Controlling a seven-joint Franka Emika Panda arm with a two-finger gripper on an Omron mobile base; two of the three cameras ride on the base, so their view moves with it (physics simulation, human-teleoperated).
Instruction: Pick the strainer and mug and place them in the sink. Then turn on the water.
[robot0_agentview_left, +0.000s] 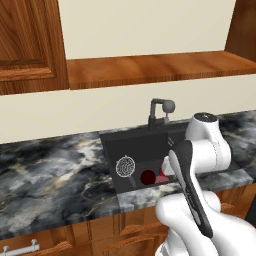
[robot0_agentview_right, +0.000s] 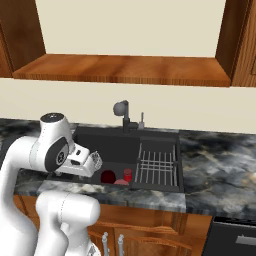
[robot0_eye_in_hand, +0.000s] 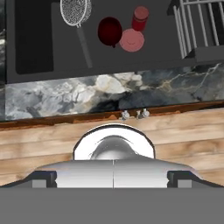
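The strainer (robot0_eye_in_hand: 75, 11), a silvery mesh bowl with a thin handle, lies in the left part of the black sink (robot0_agentview_left: 112, 150). The dark maroon mug (robot0_eye_in_hand: 109, 31) stands beside it on the basin floor, also seen as the mug (robot0_agentview_left: 148, 176). In the right base view my hand partly covers the strainer (robot0_agentview_right: 96, 161). My gripper (robot0_eye_in_hand: 113, 180) hangs above the counter's front edge, short of the basin, open, with nothing between its tips. The dark faucet (robot0_agentview_left: 159, 112) stands at the back rim with a dry spout.
A small bright red thing (robot0_eye_in_hand: 140, 18) and a pink disc (robot0_eye_in_hand: 131, 40) lie right of the mug. The wire rack (robot0_agentview_right: 157, 167) fills the sink's right part. Dark marbled counter (robot0_agentview_left: 50, 175) runs on both sides, with wooden cabinets below and a wooden shelf (robot0_agentview_right: 125, 70) above.
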